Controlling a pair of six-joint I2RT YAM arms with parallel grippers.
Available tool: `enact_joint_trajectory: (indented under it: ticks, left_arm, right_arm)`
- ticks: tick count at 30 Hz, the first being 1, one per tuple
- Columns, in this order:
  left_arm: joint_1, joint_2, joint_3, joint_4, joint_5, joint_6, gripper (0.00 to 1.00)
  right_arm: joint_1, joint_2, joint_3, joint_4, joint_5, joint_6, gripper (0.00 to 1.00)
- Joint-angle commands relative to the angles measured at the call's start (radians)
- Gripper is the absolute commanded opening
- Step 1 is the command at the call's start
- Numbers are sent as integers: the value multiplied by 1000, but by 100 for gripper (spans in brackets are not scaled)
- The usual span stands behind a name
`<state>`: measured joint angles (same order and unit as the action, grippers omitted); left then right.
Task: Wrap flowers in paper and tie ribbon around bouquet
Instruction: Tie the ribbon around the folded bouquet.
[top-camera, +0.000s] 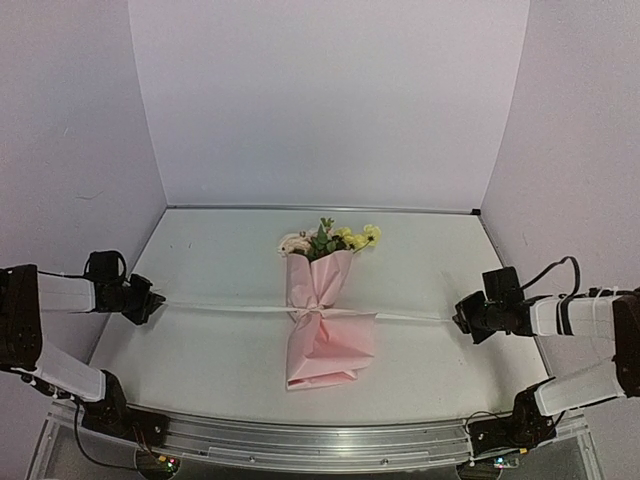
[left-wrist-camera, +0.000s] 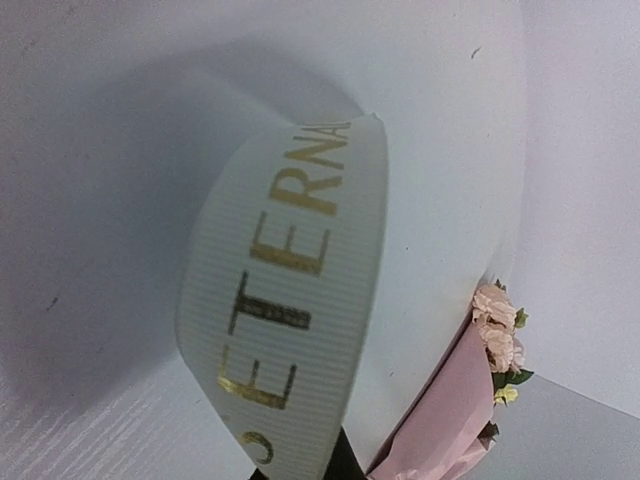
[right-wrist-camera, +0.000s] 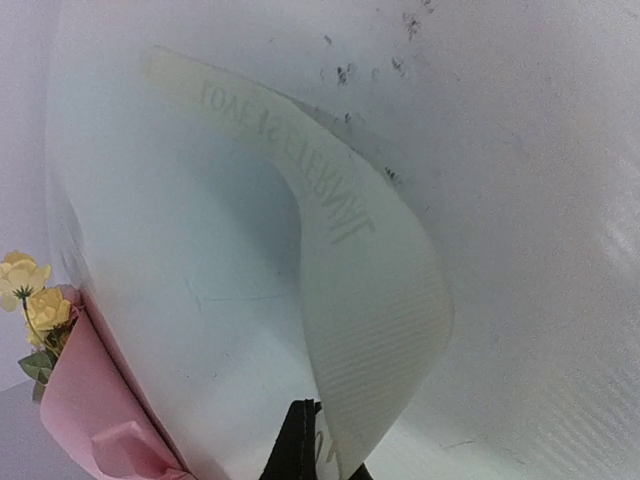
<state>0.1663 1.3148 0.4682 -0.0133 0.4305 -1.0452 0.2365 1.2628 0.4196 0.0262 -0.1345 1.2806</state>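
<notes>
Ribbon (top-camera: 230, 308) around the bouquet (top-camera: 325, 345) runs taut between low, spread arms, left fingers (top-camera: 150, 302) and right fingers (top-camera: 466, 322) pinching its ends.

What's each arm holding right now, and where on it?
The ribbon: left jaws shut near its left end, right jaws near its right end. It runs taut between them, its middle tied around the bouquet.

The ribbon (top-camera: 230, 307) is running taut across the table (top-camera: 210, 250) from the left gripper (top-camera: 152, 300) to the right gripper (top-camera: 463, 322), barring low passes from front to back. The bouquet (top-camera: 322, 330) is filling the middle. Bare tabletop is lying open either side of it, and walls (top-camera: 330, 100) are closing in three sides.
</notes>
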Motion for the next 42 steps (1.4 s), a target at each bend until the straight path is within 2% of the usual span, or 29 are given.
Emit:
enact_joint_trajectory:
  ticks: [1,8,14,22,29,31,32,35,37,40,42]
  left_arm:
    - [137,-6,57,-82,-111,93,0]
    - [251,-3,66,-141,-121,134,0]
    - [269,-6,69,-155,-135,146,0]
    - [135,0,76,-126,-117,158,0]
    - [109,45,83,-108,-88,162,0]
    - [106,52,87,-101,-65,171,0]
    - [105,55,87,-97,-59,173,2]
    - [100,54,90,-96,-56,174,26]
    - [96,44,89,-99,-57,172,39]
    - [88,25,96,-117,-58,172,58]
    - [80,4,104,-136,-60,173,64]
  right_arm:
    - [-129,-51,-50,-34,53,-58,0]
    - [-208,-65,-51,-49,37,-94,0]
    - [-266,-80,-42,-78,30,-128,0]
    - [-191,-71,26,-128,15,-186,0]
    - [-145,-7,62,-146,1,-197,0]
    - [-133,0,70,-149,-1,-197,4]
    - [-124,1,73,-151,3,-196,7]
    - [-101,2,87,-167,11,-197,32]
    - [-88,-1,97,-181,16,-198,43]
    - [-76,-26,103,-197,14,-186,56]
    - [-63,-54,101,-208,14,-166,63]
